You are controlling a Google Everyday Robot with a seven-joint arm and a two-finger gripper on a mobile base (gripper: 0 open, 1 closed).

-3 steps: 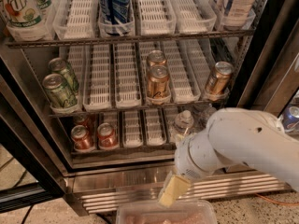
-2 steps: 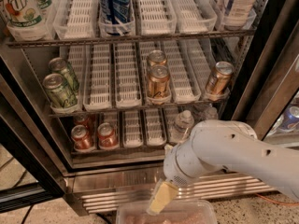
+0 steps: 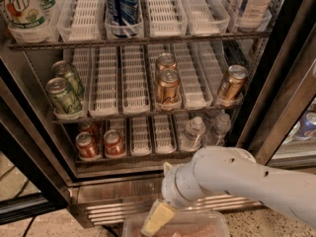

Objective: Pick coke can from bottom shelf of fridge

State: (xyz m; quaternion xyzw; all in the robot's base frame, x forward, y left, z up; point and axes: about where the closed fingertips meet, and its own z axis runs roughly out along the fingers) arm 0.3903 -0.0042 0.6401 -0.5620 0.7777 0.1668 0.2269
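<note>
The fridge [image 3: 39, 177] stands open with its racks in view. On the bottom shelf [image 3: 143, 157], two red coke cans [image 3: 87, 145] [image 3: 114, 143] stand side by side at the left front, with another red can [image 3: 89, 128] behind them. My white arm [image 3: 237, 174] reaches in from the right, in front of the fridge's ribbed steel base. My gripper [image 3: 155, 217] hangs at the bottom edge of the view, below the bottom shelf and to the right of the coke cans, holding nothing that shows.
Clear water bottles [image 3: 192, 132] stand on the bottom shelf at the right. Copper-gold cans [image 3: 168, 85] and green cans [image 3: 63, 95] stand on the middle rack. A translucent pinkish tray [image 3: 207, 223] lies under the gripper. The black door frame [image 3: 289, 58] rises at the right.
My arm and gripper have moved left and slightly down in front of the fridge base. The cans have not moved.
</note>
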